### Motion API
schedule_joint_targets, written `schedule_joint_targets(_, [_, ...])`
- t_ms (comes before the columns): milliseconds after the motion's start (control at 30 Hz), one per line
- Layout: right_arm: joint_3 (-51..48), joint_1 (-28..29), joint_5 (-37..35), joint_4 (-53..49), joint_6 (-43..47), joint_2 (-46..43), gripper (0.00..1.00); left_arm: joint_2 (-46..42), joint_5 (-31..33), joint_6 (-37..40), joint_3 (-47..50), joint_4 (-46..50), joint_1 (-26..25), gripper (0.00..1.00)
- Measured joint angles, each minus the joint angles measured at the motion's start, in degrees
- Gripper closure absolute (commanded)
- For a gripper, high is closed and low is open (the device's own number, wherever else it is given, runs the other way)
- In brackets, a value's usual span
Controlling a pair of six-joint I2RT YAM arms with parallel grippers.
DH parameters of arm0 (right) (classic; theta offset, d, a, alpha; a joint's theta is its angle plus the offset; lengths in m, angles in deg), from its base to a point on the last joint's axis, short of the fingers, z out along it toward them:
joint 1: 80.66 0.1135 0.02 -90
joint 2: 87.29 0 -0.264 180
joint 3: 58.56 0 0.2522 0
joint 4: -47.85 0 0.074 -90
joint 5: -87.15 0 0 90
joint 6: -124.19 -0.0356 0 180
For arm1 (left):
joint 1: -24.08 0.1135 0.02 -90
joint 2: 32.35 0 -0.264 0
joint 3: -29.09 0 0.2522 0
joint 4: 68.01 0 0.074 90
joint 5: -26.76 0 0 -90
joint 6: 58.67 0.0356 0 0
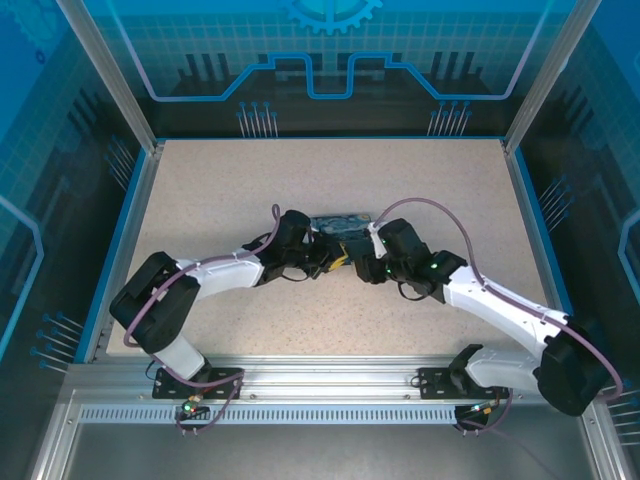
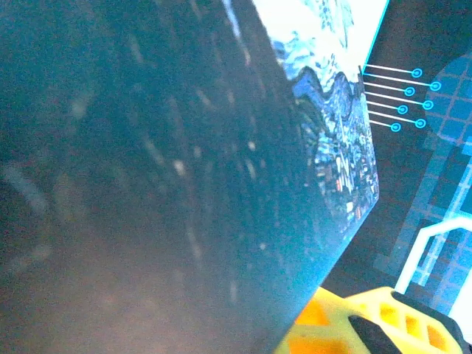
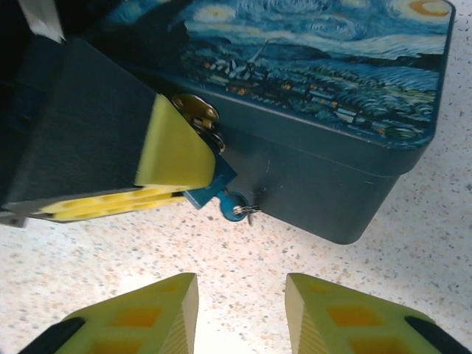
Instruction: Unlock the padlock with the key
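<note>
The box (image 3: 317, 74) with the starry-night lid sits on the counter (image 3: 420, 243), its dark front wall turned toward the right wrist camera. The padlock (image 3: 209, 190), a small blue body, hangs from the brass hasp (image 3: 196, 110) on that wall. The left claw (image 3: 188, 184) looks clenched on the padlock, its yellow fingers (image 3: 173, 151) closing around the body from the side, probably to stop the lock swinging or twisting when the key is turned. The key (image 3: 234, 203) appears already seated in the lock, with its dark head and a small wire ring poking out beside the box wall and free of the left fingers. The right claw (image 3: 242, 306) is released, with both fingers spread and lined up just short of the key head. That spacing suggests it is set to close on the head and rotate it while the left arm braces the lock
</note>
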Motion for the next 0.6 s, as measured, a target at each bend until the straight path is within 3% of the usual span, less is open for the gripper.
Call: schedule_joint_targets(600, [0.6, 3.7, -5.9, 4.4, 7.6, 6.3, 0.65, 1.3, -1.7, 1.4, -1.3, 1.5, 0.4, 1.00])
